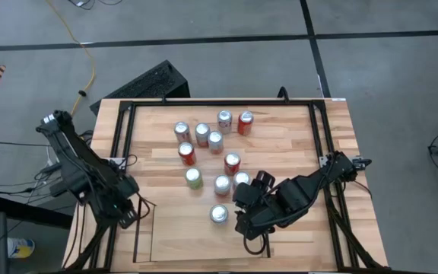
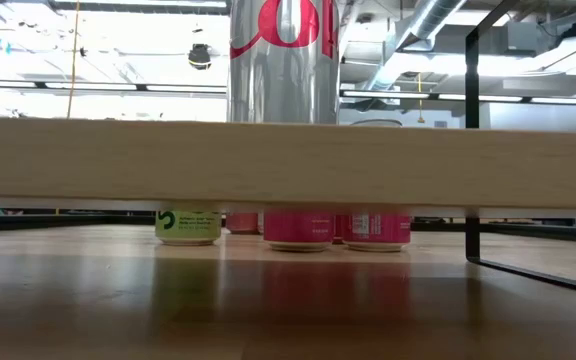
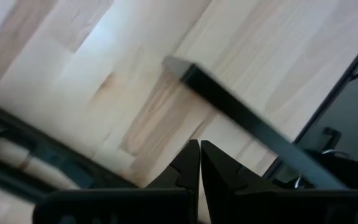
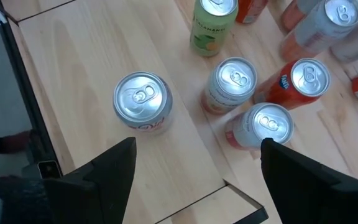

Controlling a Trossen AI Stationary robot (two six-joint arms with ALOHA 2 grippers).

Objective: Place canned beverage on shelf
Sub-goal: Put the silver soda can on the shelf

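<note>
**Right gripper spread wide beside a lone silver can**

Right gripper (image 1: 243, 221) hangs high over the wood at about 5 o'clock on the table, its arm reaching in from the 3 o'clock edge and bent at the elbow. Its two dark fingers (image 4: 114, 171) stand wide apart with nothing between them, aimed toward the lone can.

That can (image 1: 219, 214) stands upright, silver-topped with a pull tab, white-sided with red print, just beside the gripper at its 9 o'clock. It sits on the shelf (image 1: 152, 242), a low bay of light wood with thin black rails at the table's 6 o'clock edge.

At 12 o'clock from it stand more upright cans: a green one (image 1: 194, 178), several red or orange, and others silver.

Left gripper (image 1: 128, 215) moves at the table's 8 o'clock edge, its fingers (image 3: 190, 163) pressed together and empty, above a black rail (image 3: 241, 121).
</note>
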